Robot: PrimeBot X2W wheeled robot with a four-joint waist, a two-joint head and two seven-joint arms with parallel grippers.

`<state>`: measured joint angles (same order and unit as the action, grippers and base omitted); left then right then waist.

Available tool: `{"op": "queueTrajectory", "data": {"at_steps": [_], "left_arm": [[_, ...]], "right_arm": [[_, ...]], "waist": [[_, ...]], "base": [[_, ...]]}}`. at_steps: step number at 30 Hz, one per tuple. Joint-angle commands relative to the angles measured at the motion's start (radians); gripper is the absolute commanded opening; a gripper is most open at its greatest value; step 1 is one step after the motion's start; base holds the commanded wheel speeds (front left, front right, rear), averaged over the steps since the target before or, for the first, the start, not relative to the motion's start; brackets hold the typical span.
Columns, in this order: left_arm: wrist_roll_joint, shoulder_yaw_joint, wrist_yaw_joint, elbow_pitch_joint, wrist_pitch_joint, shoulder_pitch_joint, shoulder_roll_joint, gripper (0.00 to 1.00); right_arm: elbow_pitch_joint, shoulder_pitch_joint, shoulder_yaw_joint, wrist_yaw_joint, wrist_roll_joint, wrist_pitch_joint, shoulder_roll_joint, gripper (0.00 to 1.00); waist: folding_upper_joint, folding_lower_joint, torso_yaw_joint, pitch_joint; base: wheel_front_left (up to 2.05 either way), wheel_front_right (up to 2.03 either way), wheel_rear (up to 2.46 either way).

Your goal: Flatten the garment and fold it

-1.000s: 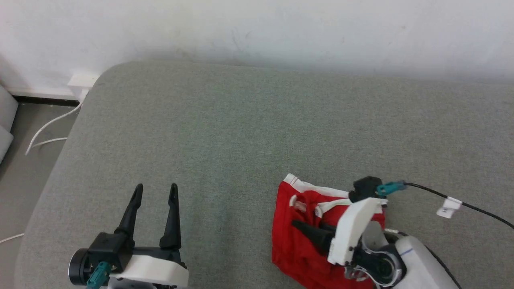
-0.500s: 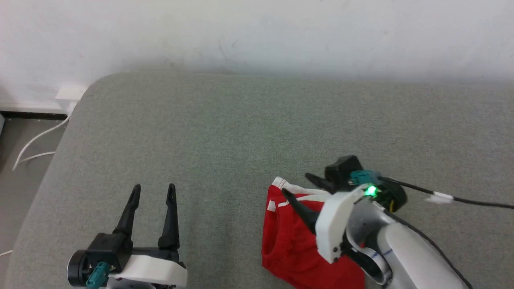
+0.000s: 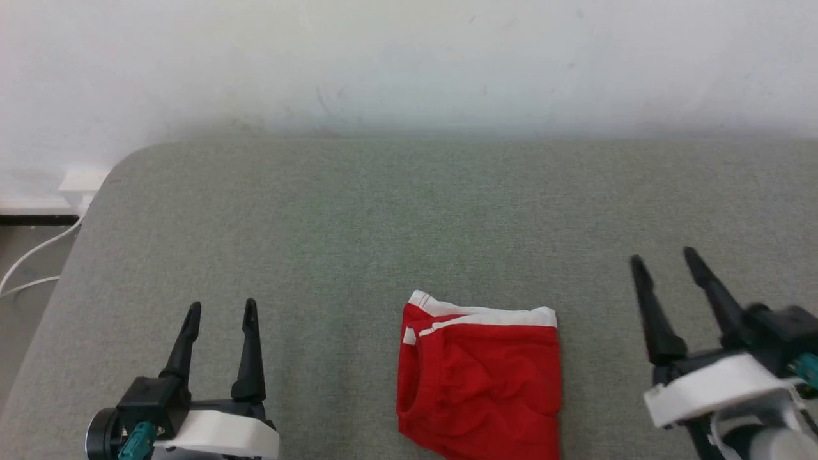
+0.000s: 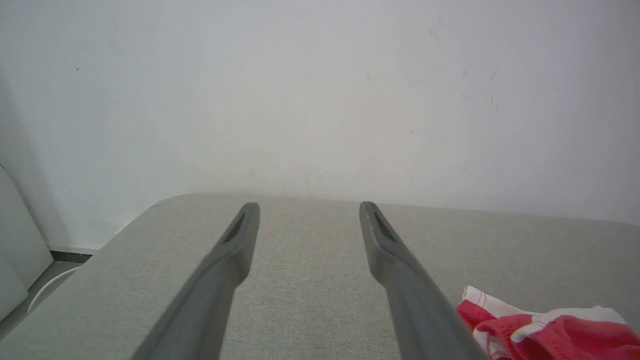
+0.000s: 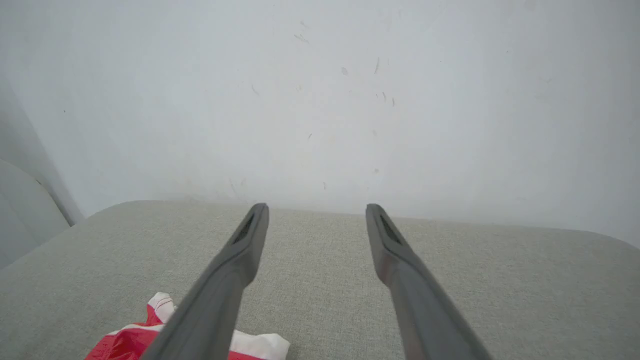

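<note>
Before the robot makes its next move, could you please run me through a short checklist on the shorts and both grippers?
1. Left gripper open and empty: ok.
2. Right gripper open, empty, apart from the cloth: ok.
3. Shorts lying on the grey cushion between the grippers, touched by neither: ok.
4. Shorts folded into a compact, roughly rectangular packet, white hem along the far edge: ok.
5. Top layer smooth: not ok, the red cloth is wrinkled.
6. Near edge of the packet tidy: cannot tell, the head view cuts it off at the bottom.
</note>
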<state>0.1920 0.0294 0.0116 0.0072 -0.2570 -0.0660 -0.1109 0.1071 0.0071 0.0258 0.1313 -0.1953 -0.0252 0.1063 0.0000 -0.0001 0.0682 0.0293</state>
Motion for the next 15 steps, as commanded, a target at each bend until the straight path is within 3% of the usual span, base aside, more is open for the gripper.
{"op": "queueTrajectory", "data": {"at_steps": [1, 10, 15], "left_arm": [[0.002, -0.005, 0.009, 0.001, -0.005, -0.013, -0.008, 1.0], [0.021, -0.017, 0.011, 0.029, 0.008, -0.036, -0.024, 1.0], [0.026, -0.018, 0.014, 0.04, 0.008, -0.047, -0.027, 1.0]], "right_arm": [[0.027, 0.029, -0.027, -0.001, -0.001, -0.022, -0.011, 1.0], [0.084, 0.16, -0.222, -0.001, -0.037, 0.005, -0.051, 1.0], [-0.021, 0.136, -0.368, -0.001, -0.195, 0.167, -0.055, 1.0]], "waist": [[0.0, 0.0001, -0.018, -0.01], [0.0, 0.0001, -0.052, -0.027], [0.0, 0.0001, -0.059, -0.031]], "base": [[0.0, 0.0, 0.0], [0.0, 0.0, 0.0], [0.0, 0.0, 0.0]]}}
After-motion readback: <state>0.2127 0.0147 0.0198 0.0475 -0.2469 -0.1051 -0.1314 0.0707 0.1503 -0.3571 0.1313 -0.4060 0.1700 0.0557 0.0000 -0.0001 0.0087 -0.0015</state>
